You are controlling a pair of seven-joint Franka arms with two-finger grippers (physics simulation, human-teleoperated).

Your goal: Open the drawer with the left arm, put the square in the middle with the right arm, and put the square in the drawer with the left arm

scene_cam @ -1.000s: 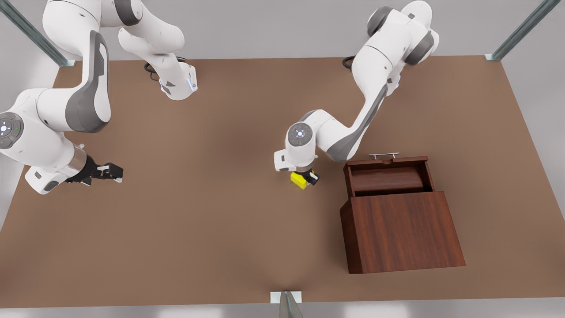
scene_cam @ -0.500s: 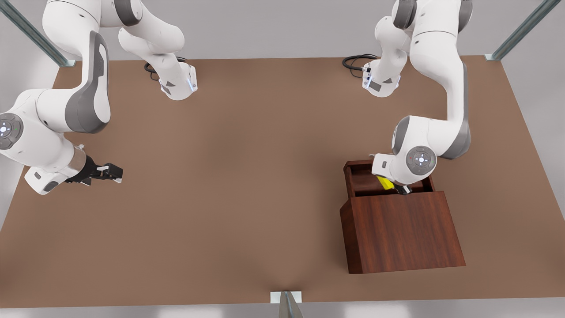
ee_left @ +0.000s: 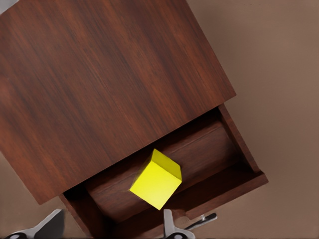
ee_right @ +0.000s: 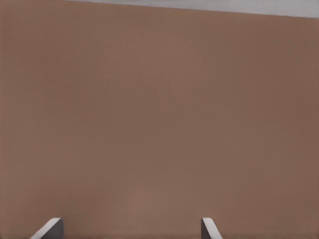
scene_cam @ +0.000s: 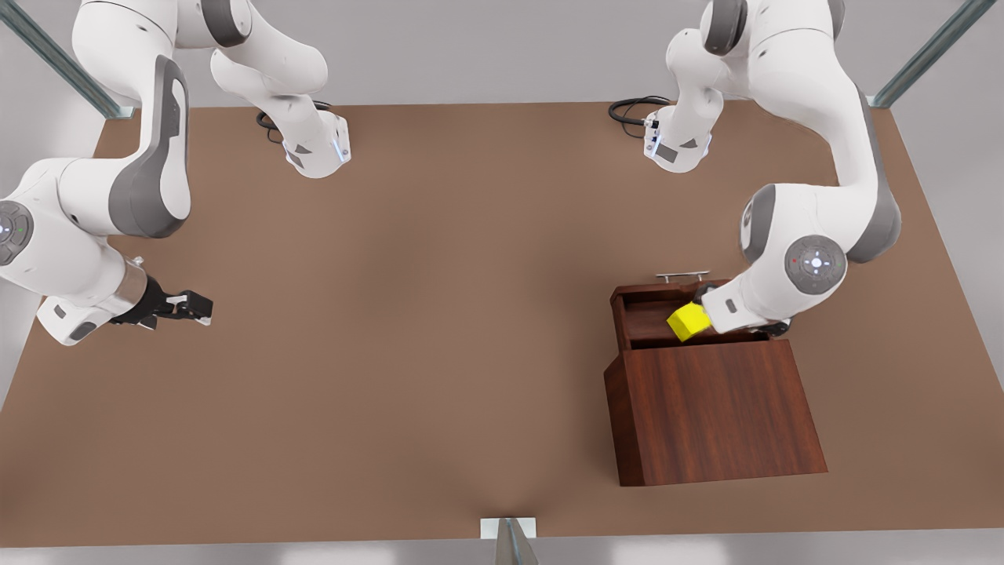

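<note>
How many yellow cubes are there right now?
1. The yellow cube is over the open drawer, by the left gripper, whose fingers are spread clear of it. More might lie hidden inside the cabinet.

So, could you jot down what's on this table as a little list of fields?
Cabinet: dark reddish-brown wooden cabinet, at the front view's right
Drawer: same wood, silver bar handle, drawer pulled open
Cube: small bright yellow cube, tilted, over the open drawer
Left gripper: left gripper above the drawer, open, not gripping the cube
Right gripper: right gripper open, waiting over the brown tabletop
</note>
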